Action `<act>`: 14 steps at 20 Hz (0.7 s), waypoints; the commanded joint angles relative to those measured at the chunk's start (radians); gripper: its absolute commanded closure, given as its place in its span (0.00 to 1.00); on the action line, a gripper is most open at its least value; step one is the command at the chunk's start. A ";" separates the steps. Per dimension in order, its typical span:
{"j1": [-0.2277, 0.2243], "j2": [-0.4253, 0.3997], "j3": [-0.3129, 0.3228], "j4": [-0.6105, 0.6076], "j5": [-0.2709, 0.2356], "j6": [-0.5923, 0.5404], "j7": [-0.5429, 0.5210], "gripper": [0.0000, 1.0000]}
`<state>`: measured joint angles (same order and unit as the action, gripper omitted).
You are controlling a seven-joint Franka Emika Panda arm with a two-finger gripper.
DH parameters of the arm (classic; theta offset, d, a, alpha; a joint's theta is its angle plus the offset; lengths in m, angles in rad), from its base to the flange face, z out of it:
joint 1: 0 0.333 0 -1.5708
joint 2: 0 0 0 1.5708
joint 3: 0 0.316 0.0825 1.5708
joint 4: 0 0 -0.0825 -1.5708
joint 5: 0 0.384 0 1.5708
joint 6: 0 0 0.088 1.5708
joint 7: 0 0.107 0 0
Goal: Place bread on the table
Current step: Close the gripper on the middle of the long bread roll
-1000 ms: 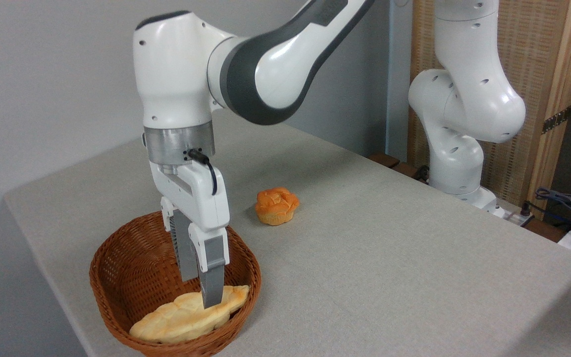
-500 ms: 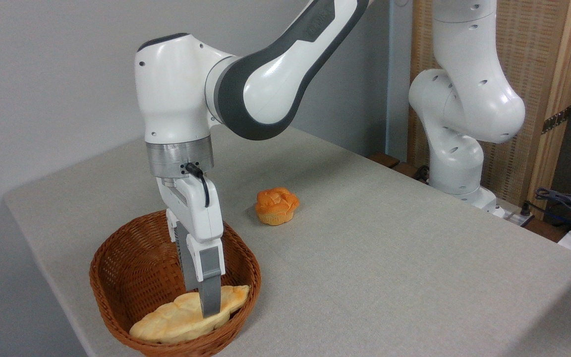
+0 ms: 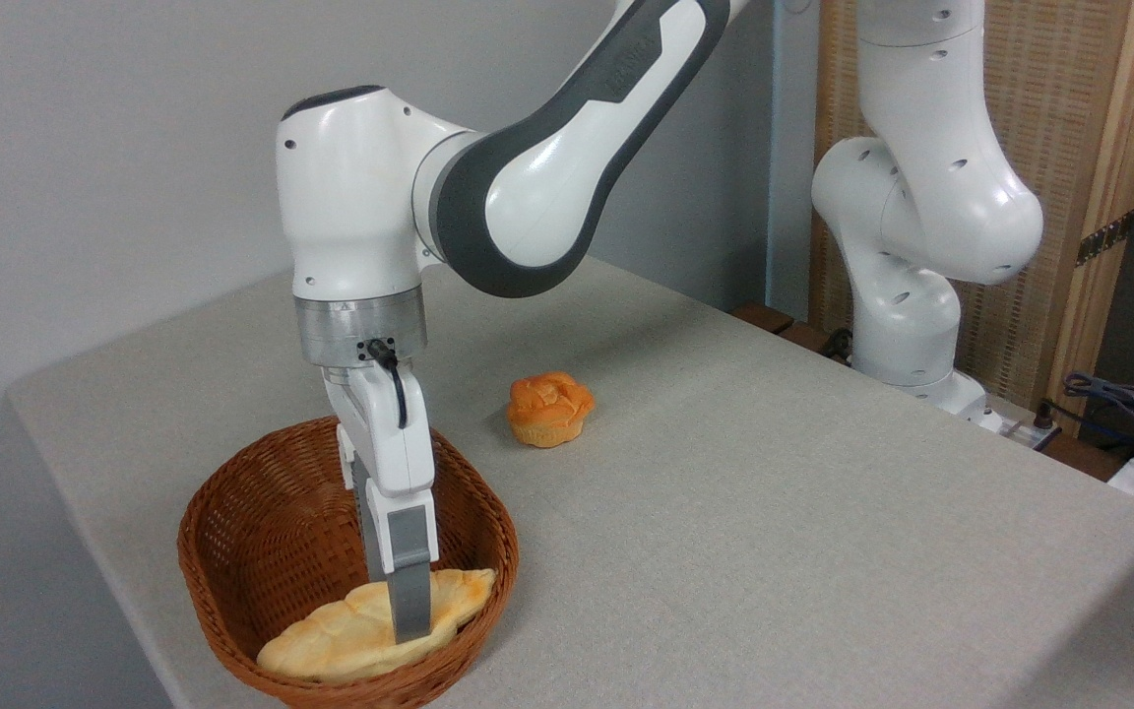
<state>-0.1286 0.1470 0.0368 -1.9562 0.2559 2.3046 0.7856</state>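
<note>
Lowered further, jaws (image 3: 400, 615) straddle bread (image 3: 350, 635) in basket (image 3: 252, 532).

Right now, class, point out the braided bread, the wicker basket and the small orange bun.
bread (image 3: 331, 640): fixed camera, on its pale braided top, left of the fingers.
wicker basket (image 3: 232, 522): fixed camera, on its inner left wall.
orange bun (image 3: 549, 406): fixed camera, on its cracked top.

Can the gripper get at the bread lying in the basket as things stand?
Probably yes: the gripper is already down inside the open-topped basket, one finger in front of the bread. Nothing covers the loaf.
</note>
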 commanded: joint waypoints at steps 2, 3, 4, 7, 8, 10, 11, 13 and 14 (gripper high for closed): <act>-0.002 0.002 0.014 -0.012 0.017 0.035 0.038 0.00; -0.002 0.000 0.017 -0.012 0.017 0.044 0.040 0.00; 0.000 0.002 0.017 -0.012 0.017 0.052 0.040 0.00; 0.003 0.000 0.018 -0.012 0.017 0.068 0.040 0.00; 0.003 0.000 0.018 -0.012 0.017 0.068 0.040 0.00; 0.003 0.000 0.018 -0.012 0.017 0.068 0.040 0.00; 0.003 0.000 0.020 -0.012 0.017 0.070 0.040 0.00; 0.003 0.002 0.018 -0.012 0.031 0.068 0.040 0.00; 0.003 0.002 0.018 -0.012 0.039 0.070 0.040 0.00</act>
<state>-0.1238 0.1482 0.0470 -1.9594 0.2587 2.3462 0.8160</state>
